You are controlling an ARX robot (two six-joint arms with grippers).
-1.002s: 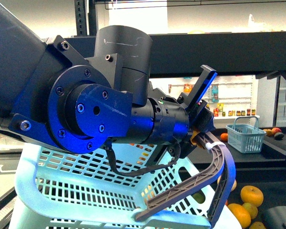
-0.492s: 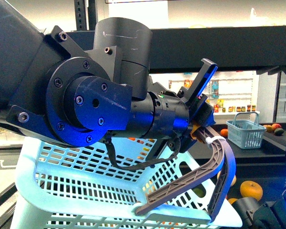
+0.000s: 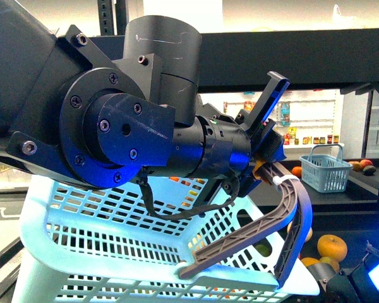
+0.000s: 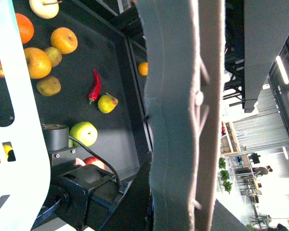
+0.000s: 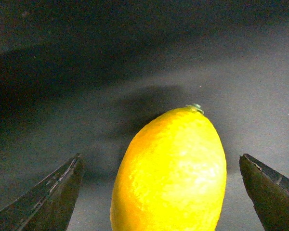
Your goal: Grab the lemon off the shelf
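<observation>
— Crept further into the lower right corner of the front view since a second ago, judging by the right arm (image 3: pixel 360 281); now low, near the orange (image 3: pixel 331 246) on the shelf (image 3: pixel 303 57).
— Agreed; and the risks from here?
— Could squirt the lemon (image 5: pixel 171 168) sideways if closed off-centre; looks smooth and oval, so likely to roll on the dark tray (image 5: pixel 135 57); could also pinch only the narrow tip and lose it on the lift.
— And the right gripper (image 5: pixel 160 161)?
— Spread wide; straddles the lemon with fingers (image 5: pixel 53 192) either side and clear gaps both ways; grips nothing yet.
— And the left gripper (image 3: pixel 265 169)?
— Appears clamped on the brown basket handle (image 3: pixel 252 238); carries the pale blue basket (image 3: pixel 38 240); might swing that against the shelf if jolted.
— Lemon position?
— Lying on the shelf tray, between the open fingers, stem nub pointing away from the wrist camera.
</observation>
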